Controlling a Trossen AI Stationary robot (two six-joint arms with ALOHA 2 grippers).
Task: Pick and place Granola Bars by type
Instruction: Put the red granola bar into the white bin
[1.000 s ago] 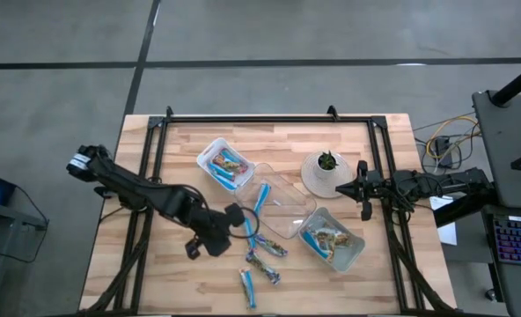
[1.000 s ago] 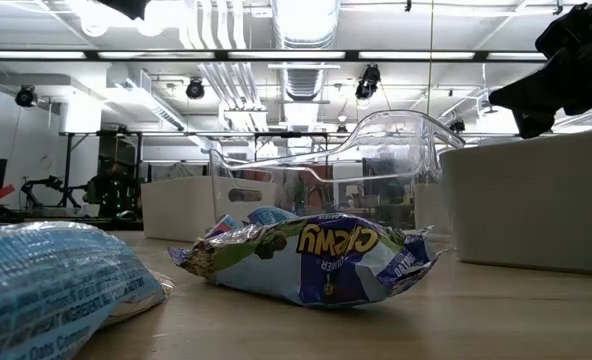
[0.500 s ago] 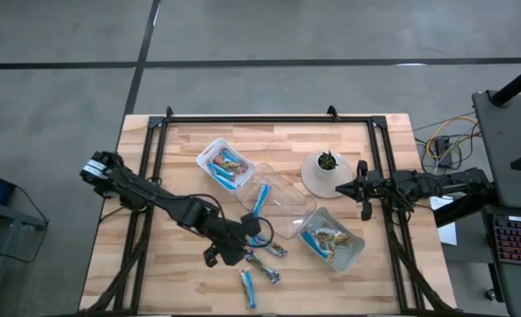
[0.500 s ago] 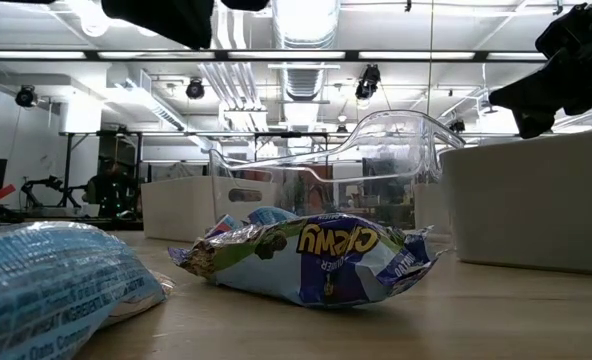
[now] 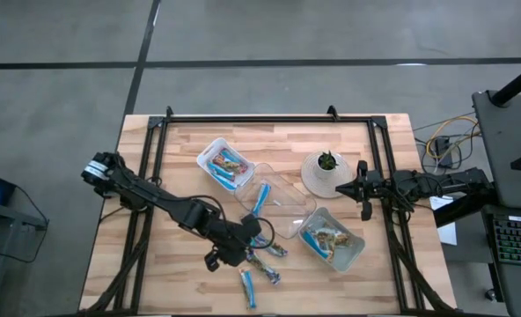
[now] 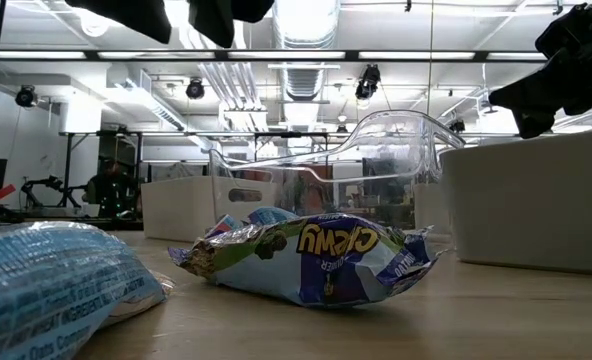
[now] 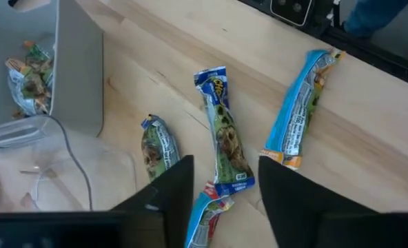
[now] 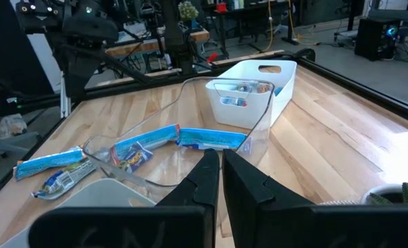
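Observation:
Several loose granola bars lie flat on the wooden table near its front edge: a blue "Chewy" bar (image 7: 225,138), a greenish bar (image 7: 156,148), a bright blue bar (image 7: 299,103) and another blue one (image 7: 202,215). My left gripper (image 5: 247,245) (image 7: 225,165) hovers open above them, its fingers to either side of the Chewy bar, touching nothing. More bars lie in a white tray (image 5: 225,163), a clear tray (image 5: 274,207) and a second white tray (image 5: 333,238). My right gripper (image 5: 363,189) waits shut at the table's right side.
A small potted plant (image 5: 326,170) stands right of the clear tray. A black frame (image 5: 269,117) runs along the table's far and side edges. One more bar (image 5: 247,287) lies close to the front edge. Bare wood lies at the near left.
My left gripper has moved toward the table's right and near edges, from beside the clear tray to above the loose bars. In the low view its fingers have come further into view. The bars and trays have stayed where they were.

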